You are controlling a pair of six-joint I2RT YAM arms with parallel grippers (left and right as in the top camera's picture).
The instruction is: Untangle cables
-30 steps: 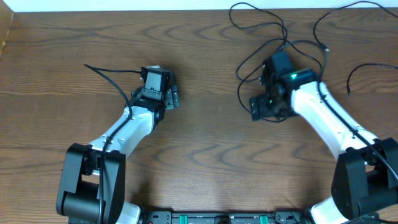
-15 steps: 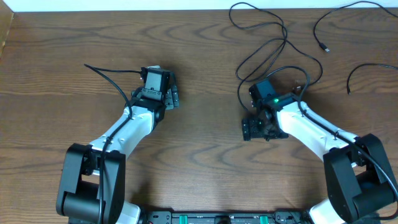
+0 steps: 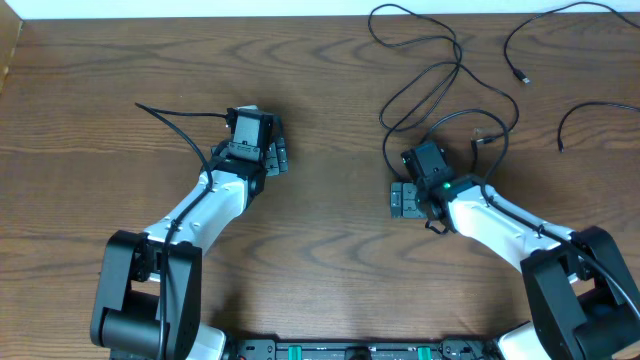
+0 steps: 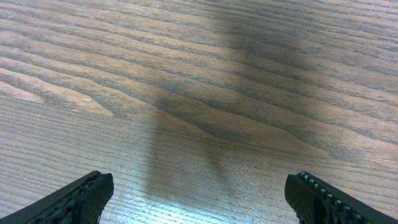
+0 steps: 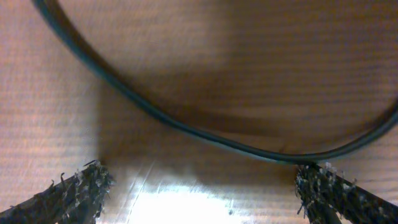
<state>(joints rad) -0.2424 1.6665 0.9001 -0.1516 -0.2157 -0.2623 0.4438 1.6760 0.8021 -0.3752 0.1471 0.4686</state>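
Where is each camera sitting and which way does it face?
Overhead: fixed above the table, looking straight down; shows both arms, left gripper, right gripper and the cables.
Left wrist: on the left arm, aimed down at bare table; only its two fingertips show.
Right wrist: on the right arm, aimed down close at one black cable; its fingertips show.
Shared: overhead and right wrist both show a black cable by the right gripper.

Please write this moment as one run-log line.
left tool: open, over wood table | right tool: open, black cable ahead, ungripped | cables: looped, far right
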